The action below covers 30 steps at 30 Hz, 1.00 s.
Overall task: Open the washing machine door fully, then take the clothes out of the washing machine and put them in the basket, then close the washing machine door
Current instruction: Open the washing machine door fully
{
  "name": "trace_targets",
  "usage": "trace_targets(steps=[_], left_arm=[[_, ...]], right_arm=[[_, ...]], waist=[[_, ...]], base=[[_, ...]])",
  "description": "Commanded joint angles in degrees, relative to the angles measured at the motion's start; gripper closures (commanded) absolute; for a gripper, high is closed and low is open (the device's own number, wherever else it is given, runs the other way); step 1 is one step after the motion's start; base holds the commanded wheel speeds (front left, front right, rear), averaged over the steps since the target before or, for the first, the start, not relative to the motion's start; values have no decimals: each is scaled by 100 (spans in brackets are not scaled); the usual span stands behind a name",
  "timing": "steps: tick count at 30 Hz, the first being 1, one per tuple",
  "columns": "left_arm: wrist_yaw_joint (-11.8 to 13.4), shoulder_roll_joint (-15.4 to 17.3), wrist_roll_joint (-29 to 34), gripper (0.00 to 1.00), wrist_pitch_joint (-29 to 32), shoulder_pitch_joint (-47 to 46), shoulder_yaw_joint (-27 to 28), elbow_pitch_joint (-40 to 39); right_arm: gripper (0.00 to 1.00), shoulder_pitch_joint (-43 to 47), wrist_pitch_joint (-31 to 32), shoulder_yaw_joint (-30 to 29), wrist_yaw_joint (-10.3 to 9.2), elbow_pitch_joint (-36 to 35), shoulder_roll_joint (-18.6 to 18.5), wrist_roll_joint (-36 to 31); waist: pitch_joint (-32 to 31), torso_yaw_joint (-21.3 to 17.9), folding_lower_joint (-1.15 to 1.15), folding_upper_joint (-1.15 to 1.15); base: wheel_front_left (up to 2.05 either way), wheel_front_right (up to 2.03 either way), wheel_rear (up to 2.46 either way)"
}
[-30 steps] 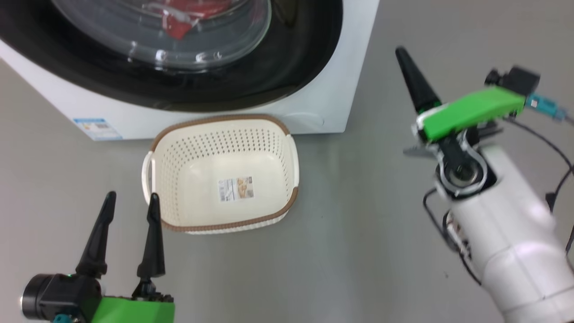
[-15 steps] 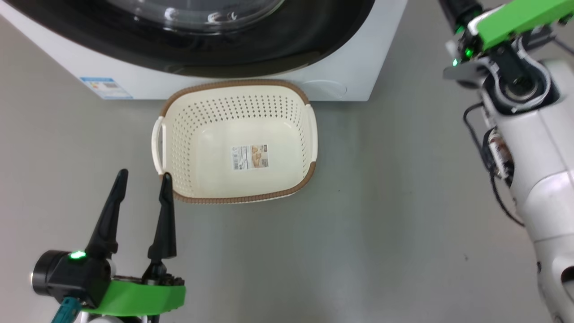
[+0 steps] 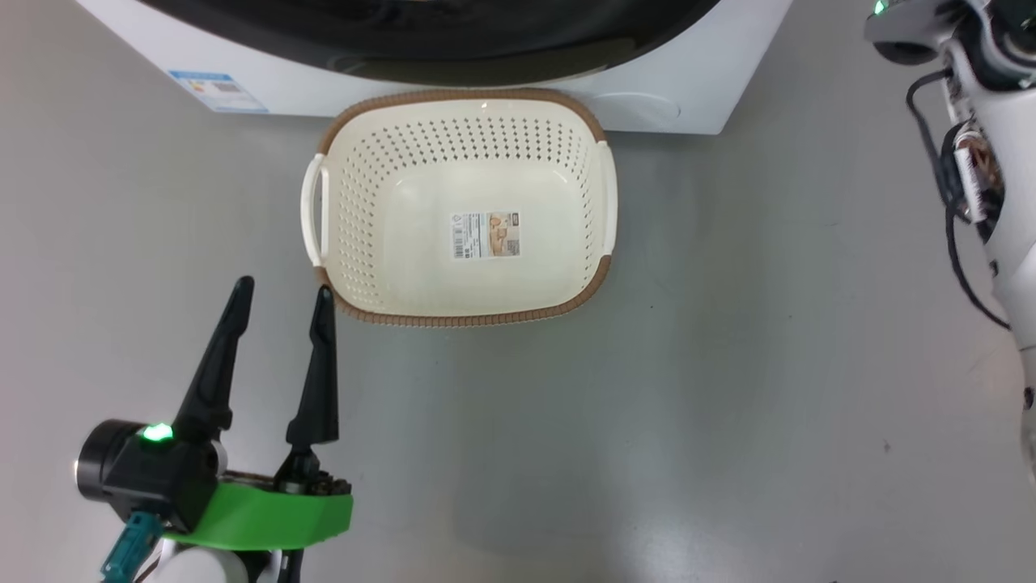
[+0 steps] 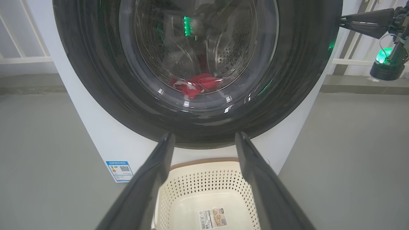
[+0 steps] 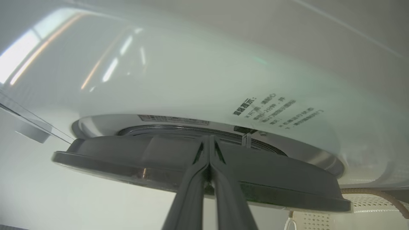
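The left gripper (image 3: 283, 286) hangs wide open and empty before the washing machine (image 4: 105, 140), the right gripper (image 5: 209, 138), pinched shut on nothing, at the edge of the washing machine door (image 5: 127, 156).

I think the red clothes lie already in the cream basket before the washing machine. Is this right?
Not quite: the red clothes lie inside the washing machine, behind the door; the cream basket before it holds no clothes. The left wrist view shows it.

Blue label (image 3: 217, 89) on washing machine (image 3: 712, 89), paper label (image 3: 486, 235) in basket (image 3: 380, 162) are unreadable.
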Motion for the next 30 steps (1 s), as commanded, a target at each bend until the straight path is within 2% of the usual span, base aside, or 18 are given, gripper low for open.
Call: trace_targets(steps=[1,5,12,18,30], left_arm=[[16,88,-79,0,-45,-91,142,-125],[15,88,-55,0,-45,-115,80,-97],[11,88,20,0,-45,-206,-67,-80],[13,88,53,0,-45,-244,-38,-83],[25,88,144,0,-45,-321,53,-12]], right_arm=[[100,-175,121,6,3,-68,71,68],[100,-381,386,62,3,17,52,56],[100,-691,487,119,3,198,38,-61],[100,-827,924,370,3,317,101,-176],[100,-720,1605,533,3,-198,155,-96]], waist=[[120,101,0,0],[199,152,0,0],[324,244,0,0],[413,218,0,0],[329,62,0,0]], base=[[0,0,0],[0,0,0],[0,0,0],[0,0,0],[0,0,0]])
